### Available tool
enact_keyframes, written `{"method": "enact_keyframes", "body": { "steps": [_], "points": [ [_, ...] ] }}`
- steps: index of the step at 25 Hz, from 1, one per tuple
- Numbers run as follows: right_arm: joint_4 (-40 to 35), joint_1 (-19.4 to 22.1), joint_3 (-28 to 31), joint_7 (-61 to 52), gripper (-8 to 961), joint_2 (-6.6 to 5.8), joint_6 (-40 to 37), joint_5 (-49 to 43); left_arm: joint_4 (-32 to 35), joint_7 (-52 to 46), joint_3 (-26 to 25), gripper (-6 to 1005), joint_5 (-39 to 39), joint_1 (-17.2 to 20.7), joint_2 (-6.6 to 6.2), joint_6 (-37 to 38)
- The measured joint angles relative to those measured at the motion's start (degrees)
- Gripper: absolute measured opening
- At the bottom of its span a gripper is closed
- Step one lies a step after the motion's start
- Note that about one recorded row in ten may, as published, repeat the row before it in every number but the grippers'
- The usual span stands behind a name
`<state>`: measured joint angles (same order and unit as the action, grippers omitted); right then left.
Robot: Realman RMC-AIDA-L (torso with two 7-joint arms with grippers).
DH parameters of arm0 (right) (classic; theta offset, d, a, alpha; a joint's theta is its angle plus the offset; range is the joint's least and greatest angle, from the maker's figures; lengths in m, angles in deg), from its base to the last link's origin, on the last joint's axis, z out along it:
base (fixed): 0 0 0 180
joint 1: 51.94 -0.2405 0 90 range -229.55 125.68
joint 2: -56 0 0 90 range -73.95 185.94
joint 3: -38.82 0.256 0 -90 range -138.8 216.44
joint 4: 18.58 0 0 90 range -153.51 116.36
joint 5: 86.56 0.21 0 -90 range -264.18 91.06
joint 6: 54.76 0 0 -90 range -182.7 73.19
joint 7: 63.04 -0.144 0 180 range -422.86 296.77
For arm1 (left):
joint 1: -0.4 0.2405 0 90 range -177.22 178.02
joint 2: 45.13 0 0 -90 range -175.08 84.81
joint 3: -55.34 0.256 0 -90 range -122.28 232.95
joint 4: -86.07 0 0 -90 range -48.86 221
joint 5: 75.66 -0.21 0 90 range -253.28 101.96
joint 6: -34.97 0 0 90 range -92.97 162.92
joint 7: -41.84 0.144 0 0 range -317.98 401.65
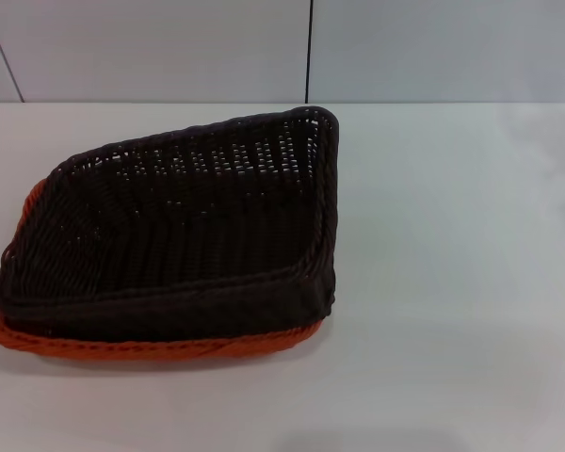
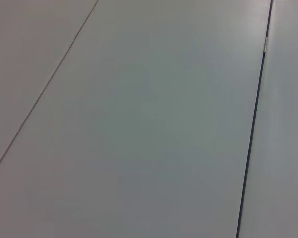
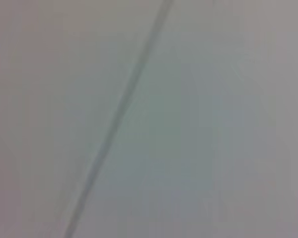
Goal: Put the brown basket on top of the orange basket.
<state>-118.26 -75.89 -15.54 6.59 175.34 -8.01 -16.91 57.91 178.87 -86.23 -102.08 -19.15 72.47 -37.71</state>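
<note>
I seem to work in a plain lab or test room: a bare white tabletop [image 1: 452, 282] meets pale wall panels [image 1: 169, 47] split by thin dark seams [image 1: 310, 52].

We're looking at two woven, wicker-style pieces here. The brown basket [image 1: 179, 235] is a very dark, almost black weave with a slight plasticky sheen on the strands, open gaps in the sloping sides and a braided rim. The orange basket [image 1: 122, 347] peeking out under it has the same ribbed, bumpy weave, bright and a bit glossy along its braided edge. The bench [image 1: 452, 282] is smooth, pale and fairly matt, with a soft glare. The wall panels [image 2: 139, 124] in the wrist views look flat, smooth and matt, split by thin dark seams.
</note>
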Motion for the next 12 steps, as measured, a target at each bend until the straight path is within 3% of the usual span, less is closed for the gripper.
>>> {"method": "enact_keyframes", "body": {
  "steps": [2, 7, 8, 12],
  "points": [
    [1.9, 0.4, -0.9, 0.1, 342, 0.01, -1.3, -0.1, -0.1, -0.1, 0.6, 450, 0.0, 0.3, -0.25, -0.2],
    [14.4, 1.6, -9.5, 4.5, 342, -0.02, -16.8, -0.6, 0.1, 0.1, 3.5, 450, 0.0, 0.6, -1.41, 0.1],
    [14.4, 1.6, -9.5, 4.5, 342, -0.02, -16.8, -0.6, 0.1, 0.1, 3.5, 450, 0.0, 0.6, -1.41, 0.1],
    [20.8, 2.1, -16.4, 7.2, 342, -0.05, -28.8, 0.4, 0.0, 0.3, 3.9, 450, 0.0, 1.2, -1.4, 0.2]
  ]
}}
